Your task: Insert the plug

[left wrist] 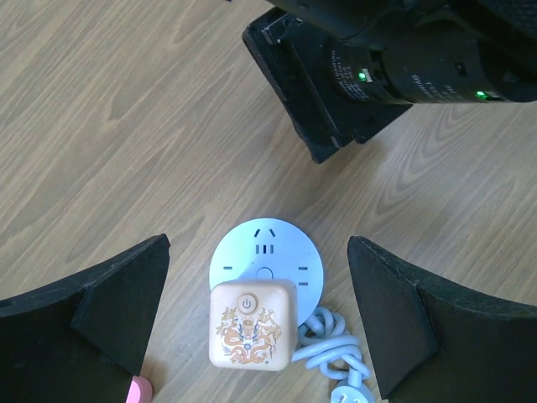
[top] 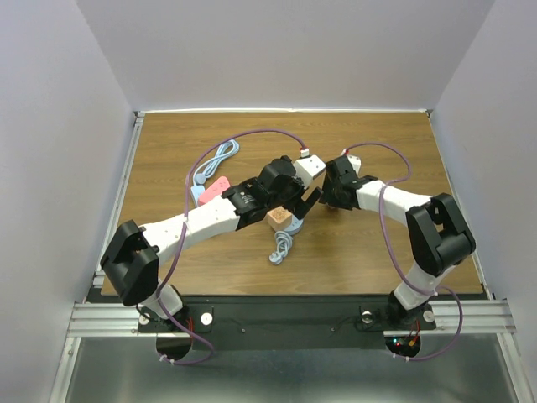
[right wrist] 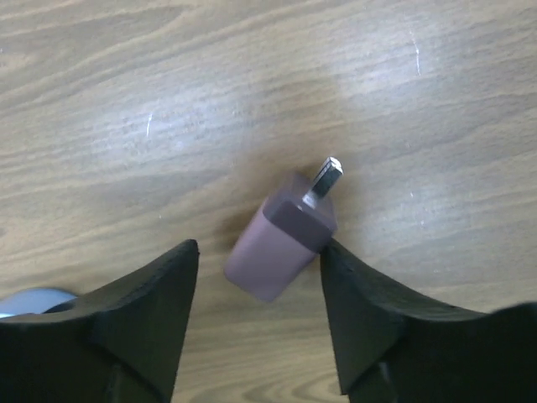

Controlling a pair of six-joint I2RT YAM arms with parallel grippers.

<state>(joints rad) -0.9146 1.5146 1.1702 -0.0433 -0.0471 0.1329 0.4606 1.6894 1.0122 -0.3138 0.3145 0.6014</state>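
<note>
Mauve plug (right wrist: 281, 243) lies on its side on the table (right wrist: 126, 84) between the right gripper (right wrist: 258, 252)'s spread, empty fingers: centre and square up before clamping; the left gripper (left wrist: 258, 243), also released, hovers over the round socket (left wrist: 267, 256).

A wooden table (top: 168, 143) bears socket (left wrist: 265, 256), plug (right wrist: 281, 243), cable (left wrist: 331, 348).

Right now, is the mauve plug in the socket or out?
Out. The mauve plug lies tipped on its side on the wood table, metal prong exposed, between the fingers of the open right gripper.
</note>
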